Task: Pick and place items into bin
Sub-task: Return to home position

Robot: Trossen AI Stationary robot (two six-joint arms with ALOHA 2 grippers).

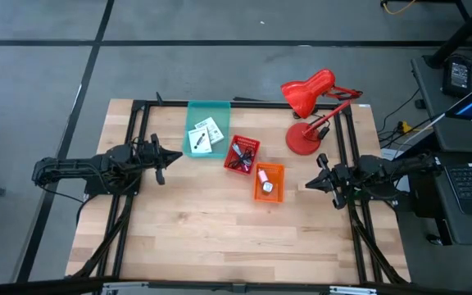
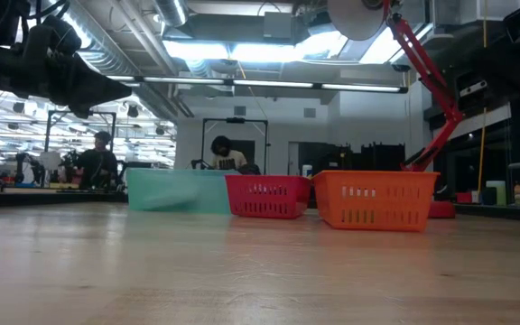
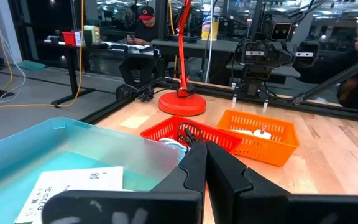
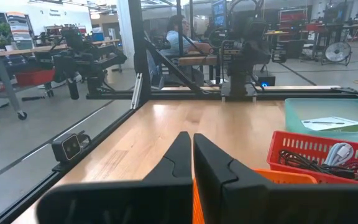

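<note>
Three bins stand in a row on the table: a teal bin (image 1: 206, 129) holding two white cards (image 1: 206, 134), a red basket (image 1: 242, 155) with dark cables (image 4: 319, 163), and an orange basket (image 1: 270, 182) with small white and pink pieces (image 1: 264, 178). My left gripper (image 1: 176, 158) hovers shut just left of the teal bin, above the table. My right gripper (image 1: 308, 184) hovers shut just right of the orange basket. Neither holds anything. In the left wrist view the teal bin (image 3: 73, 155), red basket (image 3: 194, 134) and orange basket (image 3: 263, 134) lie ahead of the shut fingers (image 3: 205, 163).
A red desk lamp (image 1: 311, 102) stands on its round base at the table's far right, behind the baskets. A black frame (image 1: 133, 135) borders the tabletop. Bare wood (image 1: 220, 229) fills the near half of the table. People sit in the room beyond (image 2: 228, 153).
</note>
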